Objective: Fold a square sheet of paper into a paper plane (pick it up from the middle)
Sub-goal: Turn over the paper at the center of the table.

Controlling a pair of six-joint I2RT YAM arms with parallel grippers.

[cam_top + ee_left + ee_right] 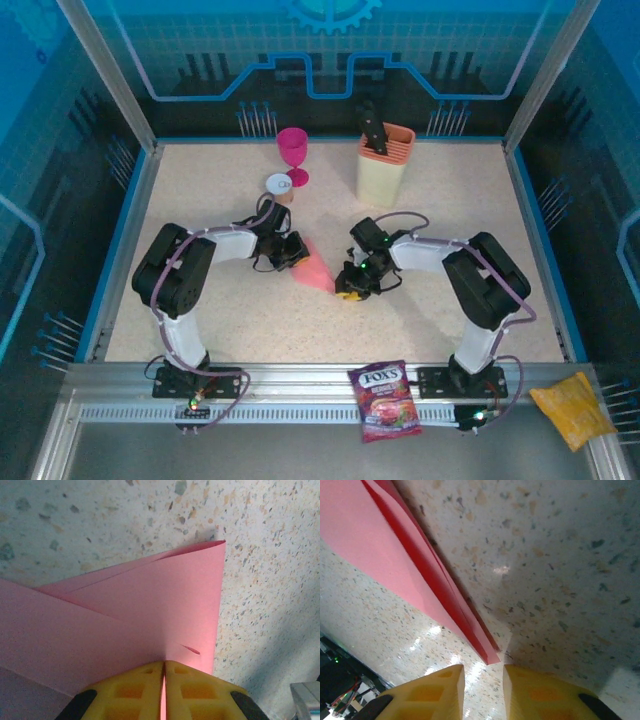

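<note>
The folded pink paper (316,271), likely light, floppy and quick to crease, lies on the table (250,315), wide end pinched in the left claw (164,666), right claw (483,675) spread just short of its layered tip, probably the firmest hold

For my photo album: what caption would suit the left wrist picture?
The left gripper pinches the folded pink paper at its edge, over a speckled table.

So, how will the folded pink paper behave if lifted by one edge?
Probably floppy: the paper plane is thin layers, pinched at one edge by the left gripper. Likely very light; its gaping upper flap may spring open.
</note>
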